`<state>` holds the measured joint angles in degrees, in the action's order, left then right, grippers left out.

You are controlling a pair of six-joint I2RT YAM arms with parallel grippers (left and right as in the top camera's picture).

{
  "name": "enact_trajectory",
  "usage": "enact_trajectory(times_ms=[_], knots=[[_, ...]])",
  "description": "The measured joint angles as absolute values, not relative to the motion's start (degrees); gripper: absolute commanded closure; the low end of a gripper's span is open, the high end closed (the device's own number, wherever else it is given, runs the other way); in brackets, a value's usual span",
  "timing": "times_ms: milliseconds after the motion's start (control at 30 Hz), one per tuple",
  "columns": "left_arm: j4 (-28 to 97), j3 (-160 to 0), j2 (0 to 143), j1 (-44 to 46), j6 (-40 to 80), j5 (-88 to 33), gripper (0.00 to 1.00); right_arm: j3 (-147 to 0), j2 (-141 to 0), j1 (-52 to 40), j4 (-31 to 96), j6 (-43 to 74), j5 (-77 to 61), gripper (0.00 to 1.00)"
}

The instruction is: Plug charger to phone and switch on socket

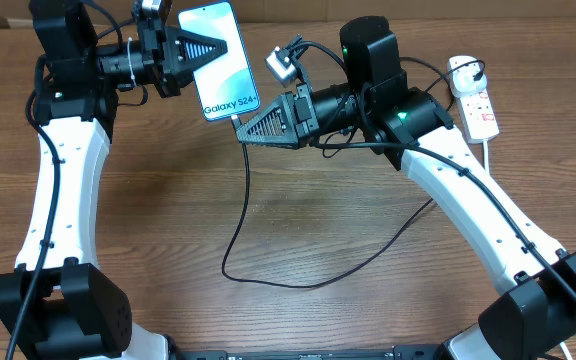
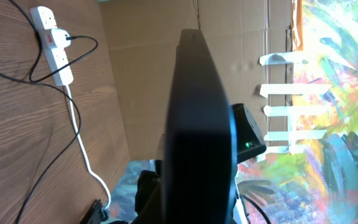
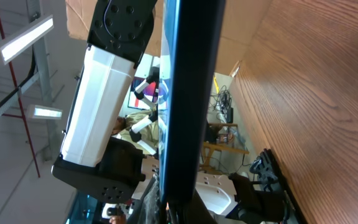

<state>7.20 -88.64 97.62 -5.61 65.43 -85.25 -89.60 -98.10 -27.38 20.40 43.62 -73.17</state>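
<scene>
The phone [image 1: 230, 80], a slim rectangular smartphone with a light blue-teal screen reading Galaxy S24, is held up off the brown wood-grain table [image 1: 168, 220]. It is pinched from its left side by the left gripper [image 1: 208, 50], whose black fingers are closed on it. At the phone's lower end the right gripper [image 1: 250, 130] is closed too, apparently on the small connector of the charger [image 1: 240, 210], a long thin black cable that drops below the phone, loops and runs off right to the socket [image 1: 473, 95], a white power strip with red switches lying well right of the phone. The danger, I judge, is at the port: a tip that meets it skewed could jam or scrape, a hard push could slide the phone in the left fingers, and a taut cable could drag the socket. The overhead view gives the layout but not whether the tip is seated; the left wrist view also shows a plug [image 2: 71, 38] in the socket and its thick white cord [image 2: 79, 134]; the right wrist view shows just the phone edge-on
</scene>
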Motion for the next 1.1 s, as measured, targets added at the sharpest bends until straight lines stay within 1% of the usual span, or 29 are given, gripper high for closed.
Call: enact_trajectory(times_ms=[1100], knots=[[7.3, -88.6, 97.6, -5.8, 65.9, -84.3, 0.96, -89.6, -98.1, -27.4, 17.1, 46.3, -71.5, 0.96]])
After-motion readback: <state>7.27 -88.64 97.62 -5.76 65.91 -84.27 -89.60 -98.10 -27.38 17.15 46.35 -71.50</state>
